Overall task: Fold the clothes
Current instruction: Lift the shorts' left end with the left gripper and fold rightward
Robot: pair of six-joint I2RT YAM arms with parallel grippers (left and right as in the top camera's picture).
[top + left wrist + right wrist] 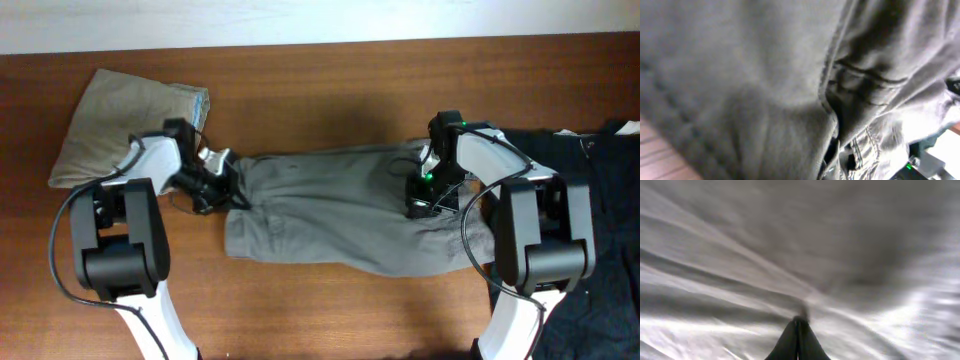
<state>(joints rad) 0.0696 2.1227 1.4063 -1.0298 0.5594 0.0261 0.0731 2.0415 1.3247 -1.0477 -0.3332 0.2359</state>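
The grey shorts [330,210] lie spread and wrinkled across the middle of the table. My left gripper [220,186] sits at their left end, its fingers shut on the cloth edge. Grey fabric [755,75] with a seam and pocket folds fills the left wrist view, hiding the fingers. My right gripper [422,192] rests on the shorts' right end. In the right wrist view its dark fingers [790,342] are pressed together, and the fabric [840,240] puckers and radiates in creases from the gripper [799,322].
Folded khaki-beige shorts [125,110] lie at the back left of the wooden table [330,90]. A black garment [605,200] is heaped at the right edge, close behind the right arm. A white wall strip runs along the back.
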